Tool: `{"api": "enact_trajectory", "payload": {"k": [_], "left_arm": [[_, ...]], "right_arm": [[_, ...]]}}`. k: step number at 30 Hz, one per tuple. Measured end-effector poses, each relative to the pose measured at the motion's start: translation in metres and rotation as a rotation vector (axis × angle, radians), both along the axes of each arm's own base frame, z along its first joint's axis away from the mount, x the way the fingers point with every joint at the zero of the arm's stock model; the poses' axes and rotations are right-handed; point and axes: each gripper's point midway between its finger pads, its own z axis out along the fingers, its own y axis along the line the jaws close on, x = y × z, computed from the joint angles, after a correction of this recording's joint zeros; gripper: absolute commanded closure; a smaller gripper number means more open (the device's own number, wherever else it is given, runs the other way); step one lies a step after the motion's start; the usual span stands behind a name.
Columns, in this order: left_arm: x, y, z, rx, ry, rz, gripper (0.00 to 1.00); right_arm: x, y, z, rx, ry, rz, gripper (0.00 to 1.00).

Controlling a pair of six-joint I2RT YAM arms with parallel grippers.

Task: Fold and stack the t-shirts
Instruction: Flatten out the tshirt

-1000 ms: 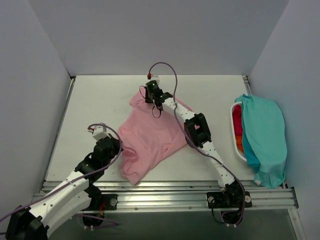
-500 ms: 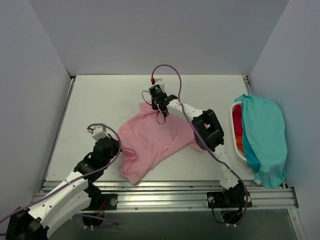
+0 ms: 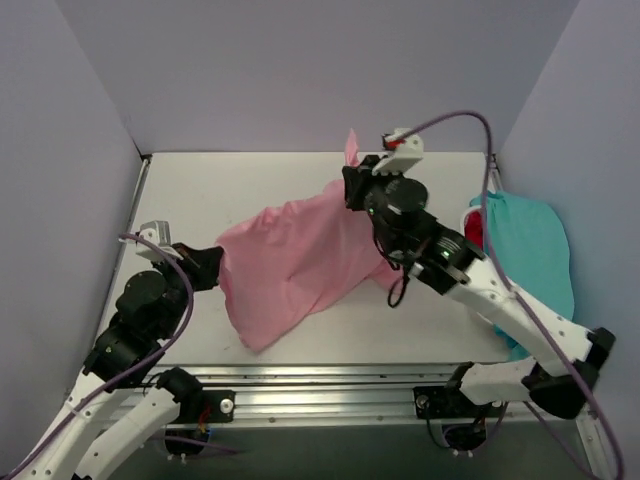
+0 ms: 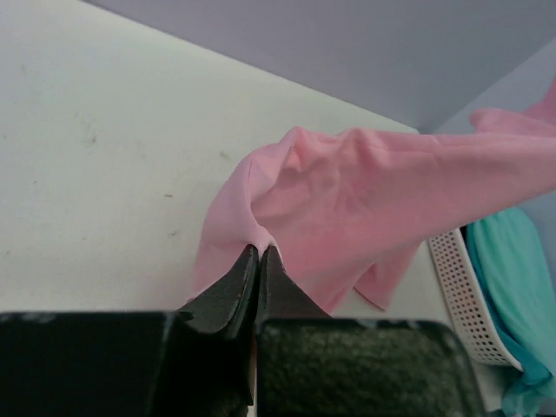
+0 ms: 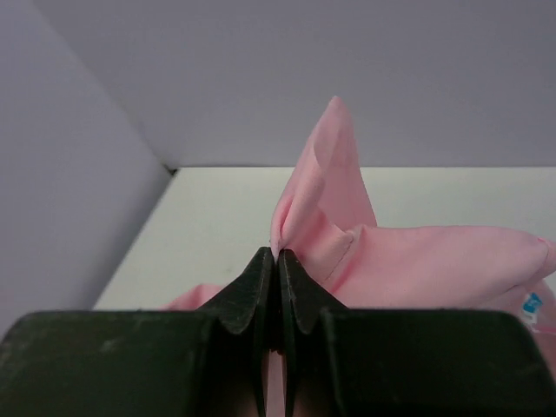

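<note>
Slippage is looming: the pink shirt (image 3: 300, 262) is hanging stretched over the surface (image 3: 180, 200) between both hands, the left hand (image 4: 259, 254) pinching its lower edge, the right hand (image 5: 276, 254) clamping a raised fold. Such thin pinches may be giving way, dropping the cloth in a crumpled heap.

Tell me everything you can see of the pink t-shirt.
The pink t-shirt is plain, soft, light pink cloth, creased and bunched. It hangs stretched between the two arms: the left gripper is shut on one edge, the right gripper on a raised fold at the far side. Its lower part sags toward the table. A small blue tag shows.
</note>
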Motion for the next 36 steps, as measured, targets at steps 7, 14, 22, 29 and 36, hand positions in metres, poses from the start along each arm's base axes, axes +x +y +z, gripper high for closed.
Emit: {"api": "enact_trajectory", "payload": {"k": [7, 14, 22, 29, 36], "left_arm": [[-0.037, -0.013, 0.078, -0.031, -0.198, -0.196, 0.98], [-0.112, -0.017, 0.199, -0.086, -0.616, -0.439, 0.98], [-0.172, 0.018, 0.296, -0.080, -0.959, -0.414, 0.98], [-0.048, -0.021, 0.256, 0.031, -0.752, -0.247, 0.98], [0.161, -0.045, 0.035, 0.245, -0.190, -0.109, 0.98]], "right_arm": [[-0.128, -0.080, 0.102, 0.239, -0.270, 0.167, 1.00], [-0.207, -0.132, 0.158, 0.346, -0.545, 0.353, 1.00], [-0.207, -0.153, 0.208, 0.288, -0.702, 0.263, 1.00], [-0.061, -0.100, 0.152, 0.097, -0.459, -0.036, 1.00], [0.114, -0.073, -0.113, -0.261, 0.035, -0.246, 1.00]]}}
